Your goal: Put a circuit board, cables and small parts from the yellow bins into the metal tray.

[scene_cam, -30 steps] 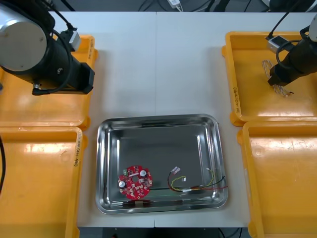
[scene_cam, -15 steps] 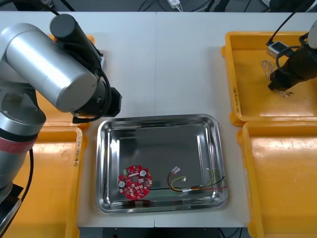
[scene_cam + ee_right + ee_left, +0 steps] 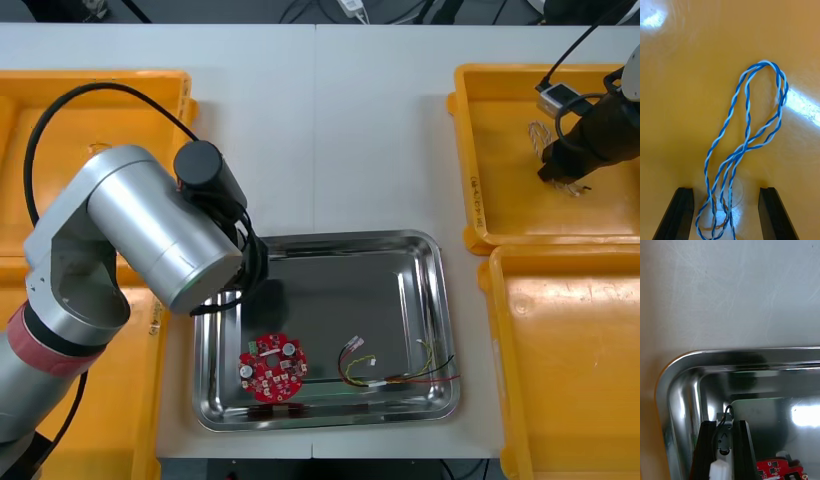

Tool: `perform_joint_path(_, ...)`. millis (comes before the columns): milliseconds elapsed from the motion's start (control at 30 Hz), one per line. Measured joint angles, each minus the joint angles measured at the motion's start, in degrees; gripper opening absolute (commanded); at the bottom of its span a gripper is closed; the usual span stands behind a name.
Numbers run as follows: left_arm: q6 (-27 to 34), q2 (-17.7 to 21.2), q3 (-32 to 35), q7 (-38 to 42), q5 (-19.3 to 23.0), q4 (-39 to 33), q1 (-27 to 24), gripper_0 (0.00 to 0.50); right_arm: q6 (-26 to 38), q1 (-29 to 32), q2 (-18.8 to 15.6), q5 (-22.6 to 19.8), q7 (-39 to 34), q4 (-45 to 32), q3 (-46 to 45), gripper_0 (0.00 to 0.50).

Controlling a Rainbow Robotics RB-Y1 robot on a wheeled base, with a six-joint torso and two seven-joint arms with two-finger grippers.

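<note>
My left gripper [image 3: 725, 423] is shut on a black cable [image 3: 724, 435] with a grey plug, and hangs over the far left corner of the metal tray [image 3: 320, 238]. In the front view the left arm covers that corner. A round red circuit board [image 3: 272, 367] and a red and yellow cable [image 3: 400, 375] lie in the tray's near half. My right gripper [image 3: 562, 178] is low in the far right yellow bin [image 3: 500, 150]. Its fingers stand open [image 3: 725, 189] on either side of a twisted blue and white cable [image 3: 748, 127] that lies on the bin floor.
The near right bin [image 3: 570, 350] and the two left bins [image 3: 60, 130] flank the tray. Bare table stretches beyond the tray's far rim. The circuit board [image 3: 777, 468] lies nearer than the left fingers and to their right.
The left arm has swung from over the far left bin to the tray's far left corner. The right gripper has shifted only slightly over the twisted cable.
</note>
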Motion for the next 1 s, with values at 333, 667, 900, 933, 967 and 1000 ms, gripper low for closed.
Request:
perform_joint_path(333, -2.5, 0.0, -2.3, 0.0, -0.3, 0.0, 0.7, 0.0, -1.0, 0.1, 0.0, -0.8, 0.0, 0.0, 0.0, 0.0)
perform_joint_path(667, -3.5, 0.0, -2.3, 0.0, -0.3, 0.0, 1.7, 0.001, -1.3, 0.1, 0.0, -0.8, 1.6, 0.0, 0.0, 0.0)
perform_joint_path(900, -4.1, 0.0, -2.6, 0.1, -0.3, 0.0, 2.2, 0.002, 0.1, 0.2, 0.0, -0.5, 2.3, -1.5, 0.0, 0.0)
perform_joint_path(933, -4.1, 0.0, -2.6, 0.1, -0.3, 0.0, 2.2, 0.001, 1.3, 0.2, 0.0, -0.3, 2.3, -2.5, 0.0, 0.0)
perform_joint_path(967, -4.1, 0.0, -2.7, 0.1, -0.3, 0.0, 2.2, 0.001, 2.2, 0.3, 0.0, -0.1, 2.3, -3.5, 0.0, 0.0)
perform_joint_path(1000, -4.2, 0.0, -2.7, 0.1, -0.3, 0.0, 2.2, 0.0, 3.0, 0.5, 0.0, 0.1, 2.3, -4.6, 0.0, 0.0)
